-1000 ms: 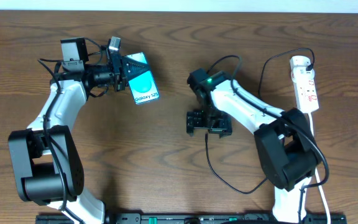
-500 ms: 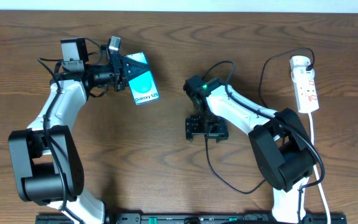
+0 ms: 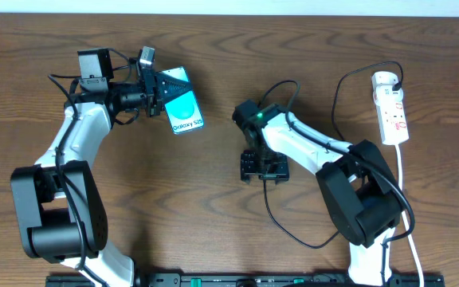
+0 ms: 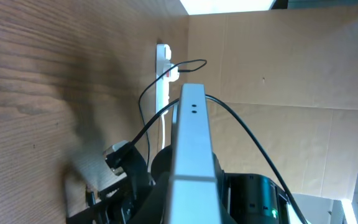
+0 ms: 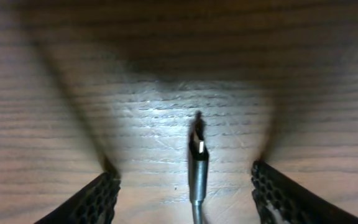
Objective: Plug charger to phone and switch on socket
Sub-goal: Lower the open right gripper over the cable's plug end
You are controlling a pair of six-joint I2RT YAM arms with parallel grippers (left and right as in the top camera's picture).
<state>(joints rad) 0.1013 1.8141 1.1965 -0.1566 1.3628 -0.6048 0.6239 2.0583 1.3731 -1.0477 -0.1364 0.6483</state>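
Observation:
My left gripper (image 3: 158, 92) is shut on the top end of the phone (image 3: 184, 109), whose light blue "Galaxy S25" screen faces up at the back left. In the left wrist view the phone (image 4: 191, 143) shows edge-on. My right gripper (image 3: 263, 167) points down at the table centre, open. In the right wrist view its jaws (image 5: 188, 180) straddle the charger's small plug tip (image 5: 197, 149), which lies on the wood, not gripped. The thin black charger cable (image 3: 281, 223) loops from there to its black plug in the white socket (image 3: 393, 108) at the far right.
The socket's white cord (image 3: 409, 231) runs down the right side to the front edge. The socket also shows far off in the left wrist view (image 4: 162, 68). Both arm bases stand at the front of the wooden table (image 3: 213, 207).
My right gripper has shifted slightly left and toward the front, settling over the cable's plug tip. The left arm and the phone have not moved.

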